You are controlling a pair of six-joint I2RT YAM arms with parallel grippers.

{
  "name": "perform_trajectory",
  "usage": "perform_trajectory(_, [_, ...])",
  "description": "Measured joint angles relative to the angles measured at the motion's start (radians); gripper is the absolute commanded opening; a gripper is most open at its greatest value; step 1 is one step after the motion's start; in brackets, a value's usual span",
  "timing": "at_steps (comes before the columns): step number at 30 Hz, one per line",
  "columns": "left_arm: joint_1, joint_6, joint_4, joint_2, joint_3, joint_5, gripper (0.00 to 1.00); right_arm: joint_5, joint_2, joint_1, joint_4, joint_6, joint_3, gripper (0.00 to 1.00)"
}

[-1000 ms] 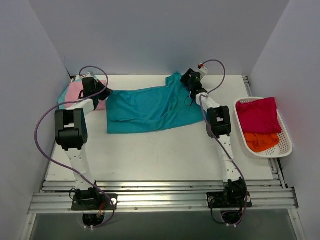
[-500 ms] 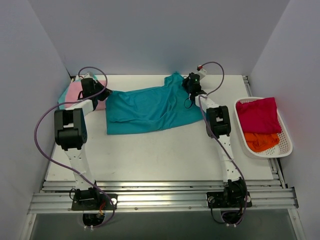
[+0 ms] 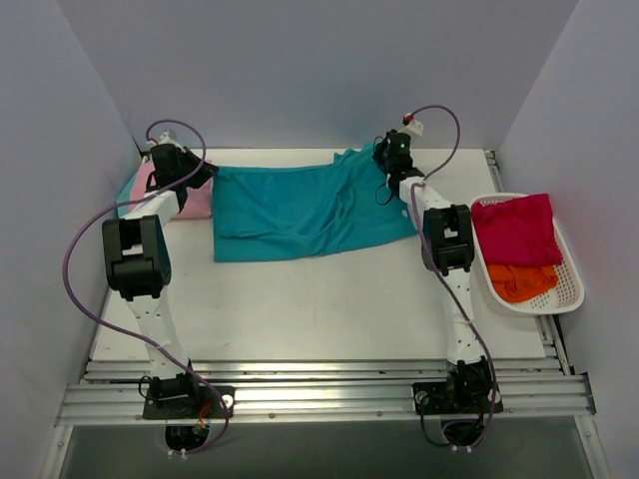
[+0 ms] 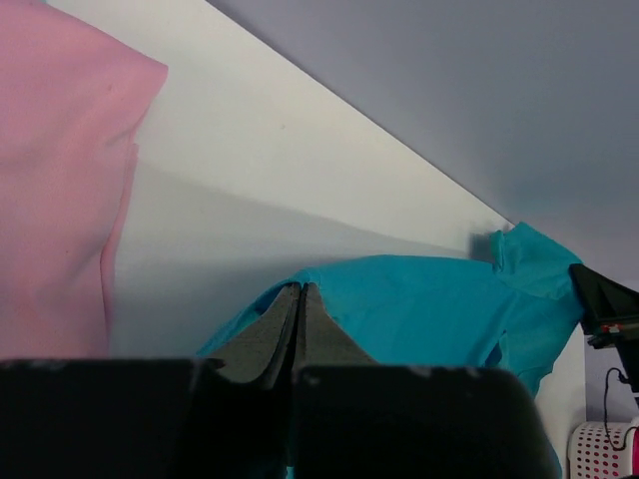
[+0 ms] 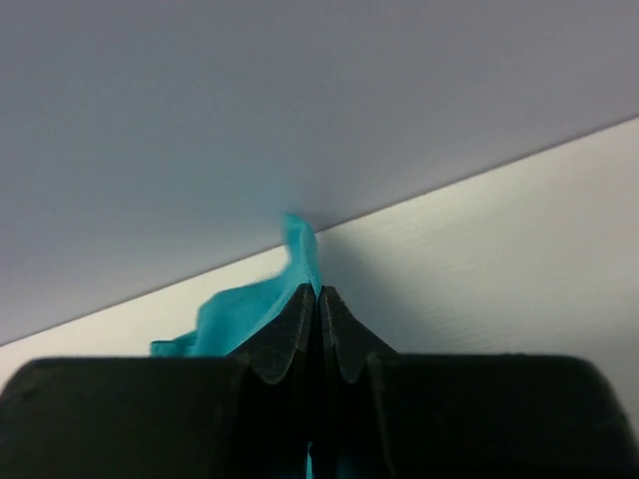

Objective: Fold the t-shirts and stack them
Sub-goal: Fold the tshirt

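A large teal t-shirt (image 3: 300,210) lies spread across the back of the table. My left gripper (image 3: 208,172) is shut on its far left corner (image 4: 399,309), its fingers (image 4: 285,324) pinched together on the cloth. My right gripper (image 3: 391,150) is shut on its far right corner (image 5: 240,309), by the back wall. A pink t-shirt (image 3: 192,200) lies under my left arm on a light mint-teal one (image 3: 128,190); the pink one fills the left of the left wrist view (image 4: 60,190). Crimson (image 3: 514,228) and orange (image 3: 521,282) shirts sit in a basket.
A white perforated basket (image 3: 574,289) stands at the table's right edge. Grey walls close in the back and both sides. Aluminium rails (image 3: 319,384) run along the near edge by the arm bases.
Both grippers have pulled the teal shirt's far edge back toward the wall and apart, so the edge is now stretched straighter. The left gripper has shifted further back and left.
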Motion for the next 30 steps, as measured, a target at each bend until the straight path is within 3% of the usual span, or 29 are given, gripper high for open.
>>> perform_trajectory(11, [0.006, 0.004, 0.004, -0.137, -0.167, 0.019, 0.02, 0.005, -0.325, 0.000, 0.135, -0.012, -0.387, 0.00])
perform_trajectory(21, [0.009, 0.018, 0.060, -0.364, -0.478, 0.015, 0.02, 0.027, -0.552, 0.000, 0.274, 0.019, -0.946, 0.00])
perform_trajectory(27, [0.009, 0.027, 0.073, -0.484, -0.643, -0.032, 0.02, 0.073, -0.683, 0.001, 0.330, 0.056, -1.162, 0.00])
perform_trajectory(28, [0.009, 0.026, 0.074, -0.496, -0.666, -0.045, 0.04, 0.081, -0.698, 0.001, 0.338, 0.063, -1.184, 0.07])
perform_trajectory(29, [0.008, 0.024, 0.077, -0.506, -0.687, -0.061, 0.11, 0.088, -0.708, 0.001, 0.339, 0.070, -1.200, 0.15])
perform_trajectory(30, [0.006, 0.021, 0.073, -0.513, -0.705, -0.082, 0.43, 0.095, -0.712, 0.001, 0.337, 0.081, -1.207, 0.23])
